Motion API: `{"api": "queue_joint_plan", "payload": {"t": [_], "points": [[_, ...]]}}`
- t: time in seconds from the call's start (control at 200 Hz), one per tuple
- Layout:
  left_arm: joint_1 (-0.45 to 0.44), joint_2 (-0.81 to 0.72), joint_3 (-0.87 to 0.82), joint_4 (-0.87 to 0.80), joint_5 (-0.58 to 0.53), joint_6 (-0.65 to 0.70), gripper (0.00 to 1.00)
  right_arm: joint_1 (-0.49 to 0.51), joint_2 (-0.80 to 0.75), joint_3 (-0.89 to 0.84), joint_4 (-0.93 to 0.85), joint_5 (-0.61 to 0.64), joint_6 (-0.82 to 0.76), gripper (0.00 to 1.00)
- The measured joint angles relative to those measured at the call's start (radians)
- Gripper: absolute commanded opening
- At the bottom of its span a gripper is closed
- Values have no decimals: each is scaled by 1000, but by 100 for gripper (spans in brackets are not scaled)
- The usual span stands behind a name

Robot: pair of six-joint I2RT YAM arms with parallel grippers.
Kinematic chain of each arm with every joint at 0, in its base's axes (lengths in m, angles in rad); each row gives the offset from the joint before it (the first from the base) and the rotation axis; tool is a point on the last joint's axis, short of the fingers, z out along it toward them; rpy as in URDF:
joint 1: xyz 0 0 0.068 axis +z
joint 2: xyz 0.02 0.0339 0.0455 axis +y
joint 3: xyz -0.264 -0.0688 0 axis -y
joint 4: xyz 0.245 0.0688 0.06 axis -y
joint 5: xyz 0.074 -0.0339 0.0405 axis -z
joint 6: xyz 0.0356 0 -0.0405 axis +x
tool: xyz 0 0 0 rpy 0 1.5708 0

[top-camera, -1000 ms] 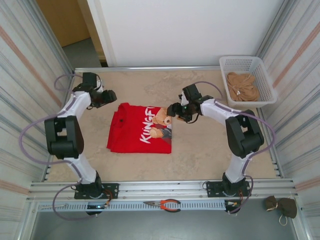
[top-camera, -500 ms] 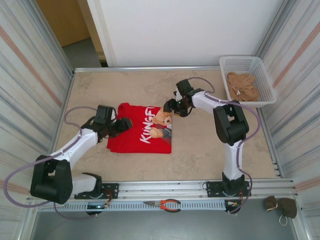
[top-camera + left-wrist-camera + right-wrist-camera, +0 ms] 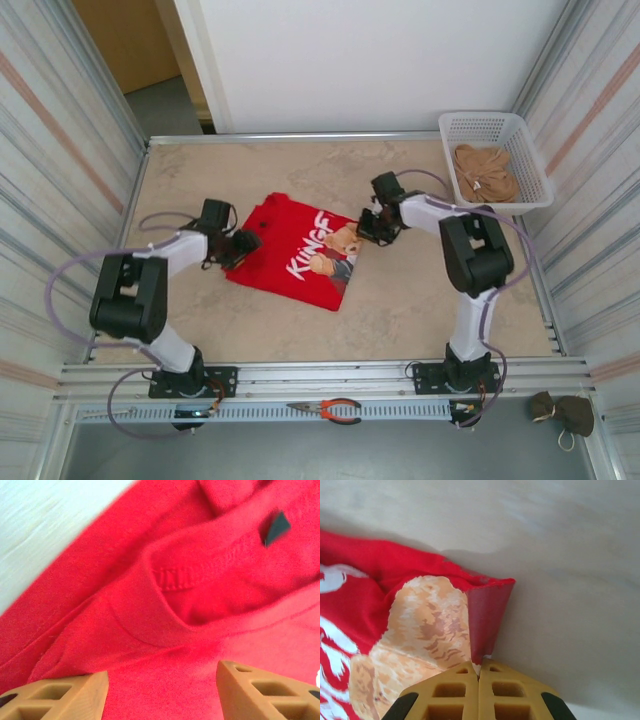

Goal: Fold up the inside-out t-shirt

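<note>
- My right gripper (image 3: 479,670) is closed, pinching a corner of the inside-out t-shirt (image 3: 275,235), which spreads to its left.
- My left gripper (image 3: 162,692) stands open; the red cloth lies between and ahead of its fingers (image 3: 55,697).

Red t-shirt (image 3: 292,250) folded, lying skewed (white lettering, bear print facing up).

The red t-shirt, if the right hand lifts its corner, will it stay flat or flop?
Probably floppy: the t-shirt lies in soft folds by the left hand. Likely light, so the corner pinched by the right hand should lift easily while the rest drapes and drags.
</note>
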Motion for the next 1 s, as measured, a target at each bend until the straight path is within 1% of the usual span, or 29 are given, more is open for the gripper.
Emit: {"api": "queue_joint_plan", "payload": {"t": [0.1,0.11,0.115,0.16,0.21,0.245,0.301,0.351,0.406,0.441,0.491,0.531,0.571,0.646,0.777,0.832,0.917,1.002], "points": [[-10,162,203,-44,33,67,59,-20,-146,-192,37,35,61,0],[-11,181,226,-48,35,78,59,-19,-164,-212,41,37,75,4],[-12,188,235,-50,35,81,59,-18,-171,-219,43,39,80,9],[-18,267,354,-91,48,114,59,-2,-246,-315,76,51,121,36],[-24,350,481,-119,59,154,59,38,-335,-418,102,60,180,59],[-27,410,581,-147,64,185,59,77,-402,-470,128,77,218,68],[-31,495,739,-195,73,229,59,156,-501,-528,104,111,268,72],[-31,546,846,-227,80,261,60,229,-596,-558,54,131,302,72],[-32,573,938,-265,90,290,60,266,-679,-560,11,154,320,70],[-33,572,971,-286,97,302,60,264,-727,-550,-6,168,320,67],[-33,552,990,-298,109,311,61,241,-764,-520,-30,178,306,60],[-36,521,982,-304,115,312,61,217,-765,-486,-37,175,289,55],[-38,479,951,-302,119,312,61,189,-745,-441,-36,167,264,51],[-53,351,826,-283,124,292,62,144,-668,-361,-8,122,203,43],[-107,90,518,-200,134,207,62,103,-475,-238,51,23,109,30],[-134,-5,378,-143,138,154,62,102,-397,-203,73,-15,78,29],[-161,-82,198,-69,140,81,62,100,-312,-188,104,-51,48,26],[-166,-80,70,0,141,24,62,98,-254,-196,121,-72,36,24]]}}
